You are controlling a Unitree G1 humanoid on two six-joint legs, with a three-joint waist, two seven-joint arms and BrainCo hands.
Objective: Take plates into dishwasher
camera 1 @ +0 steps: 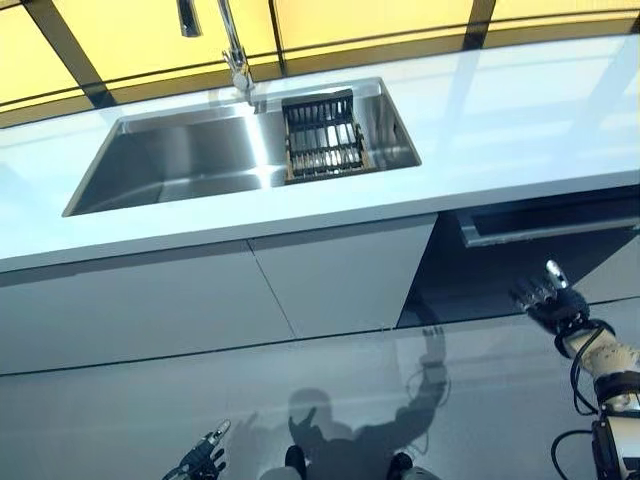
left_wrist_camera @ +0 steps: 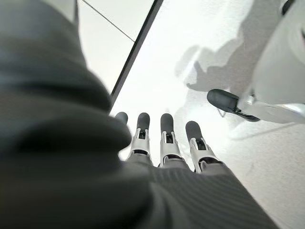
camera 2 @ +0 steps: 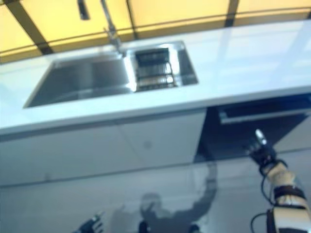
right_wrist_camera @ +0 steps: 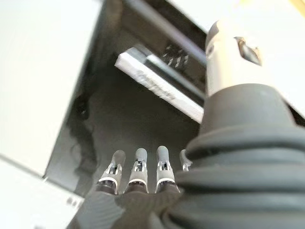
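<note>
Steel sink (camera 1: 180, 160), dish rack (camera 1: 322, 138), right hand (camera 1: 547, 298) open

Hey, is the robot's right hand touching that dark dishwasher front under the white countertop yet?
Apart. In the right wrist view, the right hand hangs with straight fingers, short of the dark dishwasher front, with a visible gap.

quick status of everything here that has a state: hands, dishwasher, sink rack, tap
left hand: open, fingers straight, holding nothing, low over the floor
right hand: open, empty, raised in front of the dishwasher
dishwasher: closed, dark front
dish rack: sitting in the sink, contents unclear
tap: no water seen running
</note>
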